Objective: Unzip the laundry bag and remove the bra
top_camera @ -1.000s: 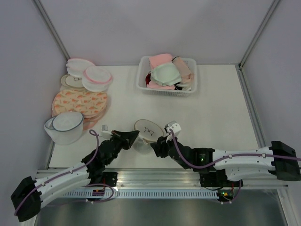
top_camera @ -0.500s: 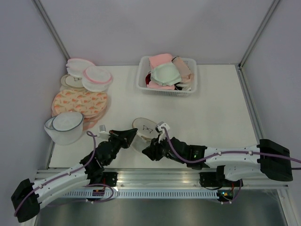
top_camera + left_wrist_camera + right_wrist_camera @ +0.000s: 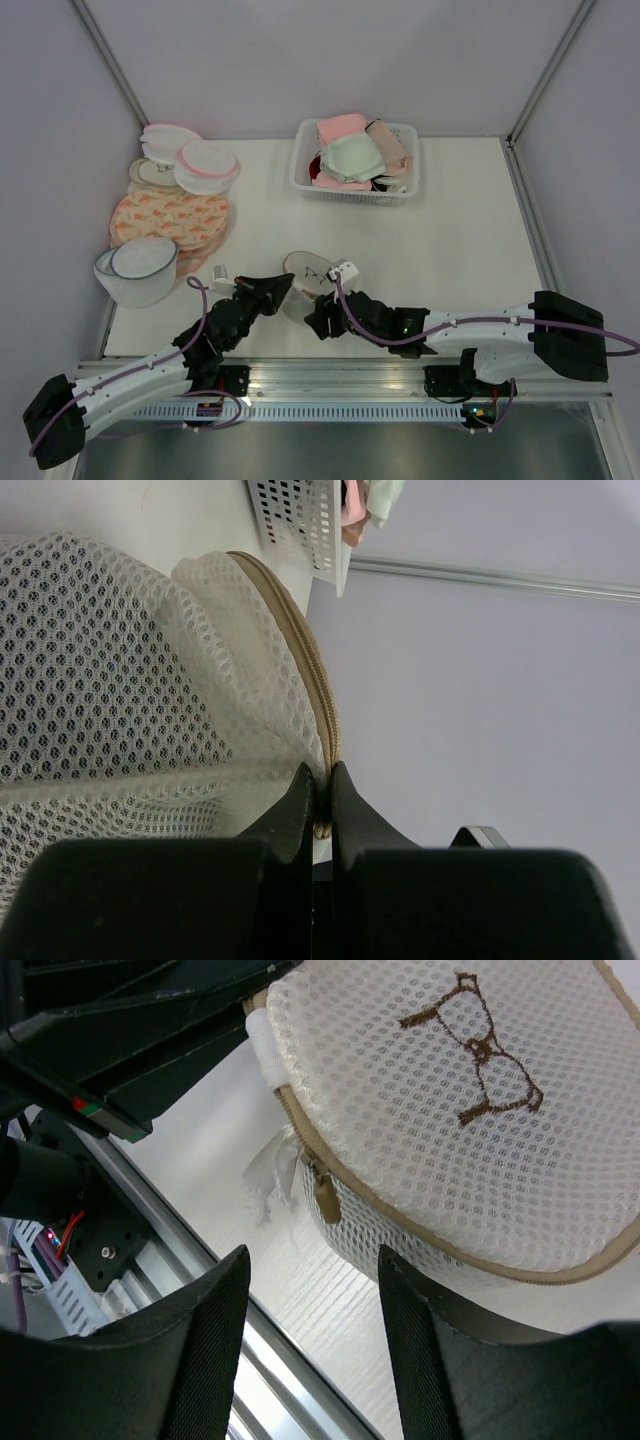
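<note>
A small round white mesh laundry bag (image 3: 308,274) with a cream lid, a tan zipper rim and a thin line drawing of a bra sits on the white table (image 3: 450,230) at its near middle, between the 2 grippers.

The left gripper (image 3: 286,287) reaches in from the near left. In its wrist view its jaws are pressed together on the bag's tan rim (image 3: 322,780), pinching the mesh edge of the laundry bag (image 3: 120,680).

The right gripper (image 3: 314,318) is just near of the bag, its 2 black fingers (image 3: 215,1340) spread wide and touching nothing. A small tan zipper pull (image 3: 325,1192) hangs from the rim on the bag's near-left side, just beyond the gap between those fingers.

Dark shading shows through the mesh holes in the left wrist view, but I cannot tell whether that is the black bra.

At the far middle of the table stands a white plastic lattice basket (image 3: 300,181) holding pink, cream and pale green bras. Along the left edge lie flat pink-rimmed white discs (image 3: 205,165), and near of them stands a bigger white mesh tub (image 3: 140,272) with a dark rim.
</note>
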Controlling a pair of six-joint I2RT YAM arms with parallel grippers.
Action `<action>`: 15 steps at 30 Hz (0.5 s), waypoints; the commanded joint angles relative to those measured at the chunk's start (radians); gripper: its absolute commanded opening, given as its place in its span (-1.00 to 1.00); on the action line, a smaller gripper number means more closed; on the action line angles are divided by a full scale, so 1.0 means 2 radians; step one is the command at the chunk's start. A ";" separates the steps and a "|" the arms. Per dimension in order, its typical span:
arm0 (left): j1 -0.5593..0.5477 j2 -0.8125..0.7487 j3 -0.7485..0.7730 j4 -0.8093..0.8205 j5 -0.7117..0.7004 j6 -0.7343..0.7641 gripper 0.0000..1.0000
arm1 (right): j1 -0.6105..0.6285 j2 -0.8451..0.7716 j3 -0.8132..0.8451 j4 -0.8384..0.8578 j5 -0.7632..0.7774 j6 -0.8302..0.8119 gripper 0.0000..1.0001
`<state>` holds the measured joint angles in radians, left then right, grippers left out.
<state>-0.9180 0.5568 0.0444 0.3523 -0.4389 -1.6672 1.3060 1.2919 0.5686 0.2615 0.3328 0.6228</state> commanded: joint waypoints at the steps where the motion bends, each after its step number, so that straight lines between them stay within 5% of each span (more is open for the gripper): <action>1: -0.003 0.004 -0.001 0.032 0.008 -0.016 -0.95 | -0.007 0.009 0.023 0.027 0.021 -0.018 0.17; 9: -0.009 0.008 -0.005 0.026 0.011 -0.020 -0.95 | -0.027 -0.009 0.031 0.041 0.014 -0.034 -0.07; 12: -0.010 0.010 -0.006 0.029 0.013 -0.021 -0.95 | -0.034 -0.004 0.036 0.037 0.012 -0.035 -0.31; 15: -0.011 0.008 -0.009 0.029 0.014 -0.021 -0.95 | -0.038 -0.003 0.035 0.031 0.010 -0.032 -0.78</action>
<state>-0.9310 0.5724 0.0444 0.3679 -0.4335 -1.6680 1.2400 1.3003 0.6037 0.2993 0.3450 0.5617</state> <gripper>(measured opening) 0.047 0.151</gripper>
